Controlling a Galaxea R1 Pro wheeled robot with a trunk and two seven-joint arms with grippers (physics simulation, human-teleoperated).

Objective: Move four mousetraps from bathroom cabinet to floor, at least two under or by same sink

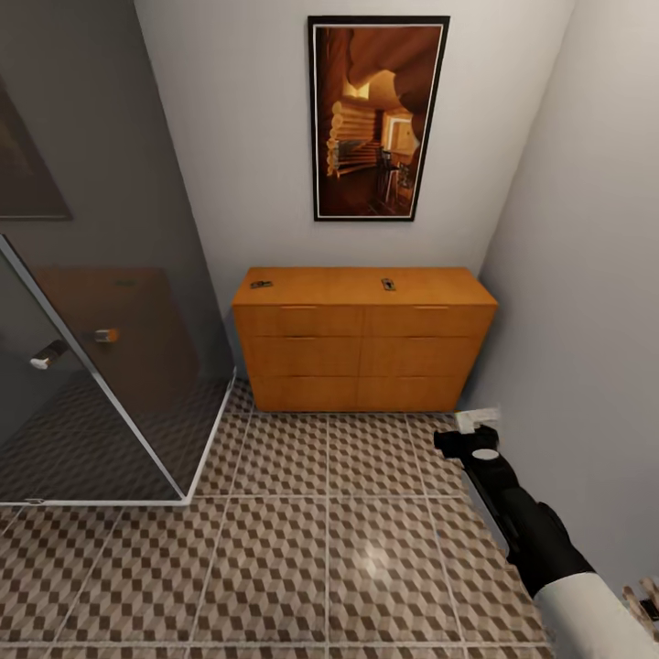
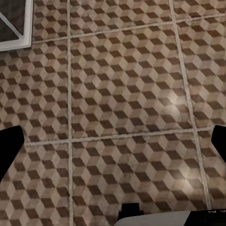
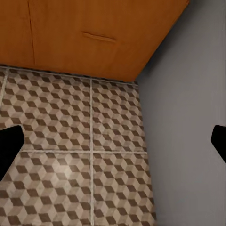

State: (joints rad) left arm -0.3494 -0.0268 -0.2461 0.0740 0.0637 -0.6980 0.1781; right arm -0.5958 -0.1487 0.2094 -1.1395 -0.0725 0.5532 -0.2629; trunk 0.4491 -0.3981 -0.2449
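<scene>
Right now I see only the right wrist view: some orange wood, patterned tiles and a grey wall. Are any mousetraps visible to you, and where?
Observer: Yes. In the head view two mousetraps lie on top of the cabinet, one near its left end and one right of the middle.
Operator: Are the drawers open?
Observer: No, all six fronts sit flush.
Operator: What stands to the left of the cabinet?
Observer: A glass shower enclosure with a white frame.
Operator: Is my other gripper holding something?
Observer: No. The left wrist view shows its fingers wide apart over bare bathroom floor.
</scene>
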